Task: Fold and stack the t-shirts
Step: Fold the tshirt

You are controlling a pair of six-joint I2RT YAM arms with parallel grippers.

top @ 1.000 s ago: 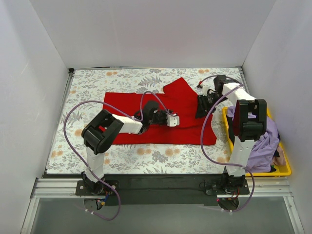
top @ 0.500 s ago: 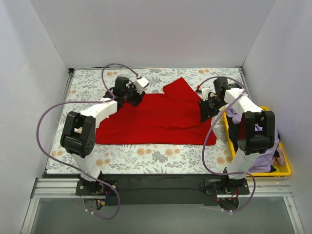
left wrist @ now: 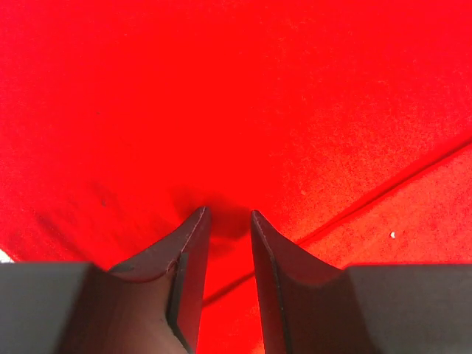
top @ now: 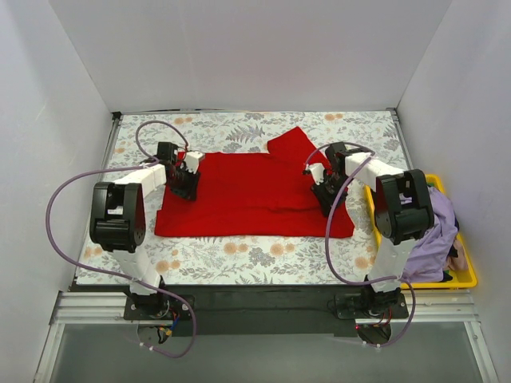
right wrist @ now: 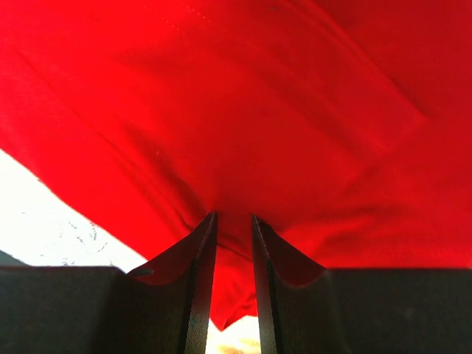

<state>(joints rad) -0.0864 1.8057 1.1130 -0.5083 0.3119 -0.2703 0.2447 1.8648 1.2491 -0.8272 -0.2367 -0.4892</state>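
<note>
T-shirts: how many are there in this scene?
2: the red t-shirt spread on the table, the lilac t-shirt bunched in the yellow bin at right; more may hide beneath.

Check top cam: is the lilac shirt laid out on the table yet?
No, the lilac shirt lies heaped in the yellow bin at the right edge; only the red shirt is spread on the table.

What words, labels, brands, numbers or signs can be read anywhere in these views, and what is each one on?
None: no readable text in any view.
red t-shirt: plain in the top and both wrist views, with no print or tag showing.
lilac t-shirt: no print visible.
yellow bin: no label visible.
tablecloth: floral pattern only, no lettering.
</note>
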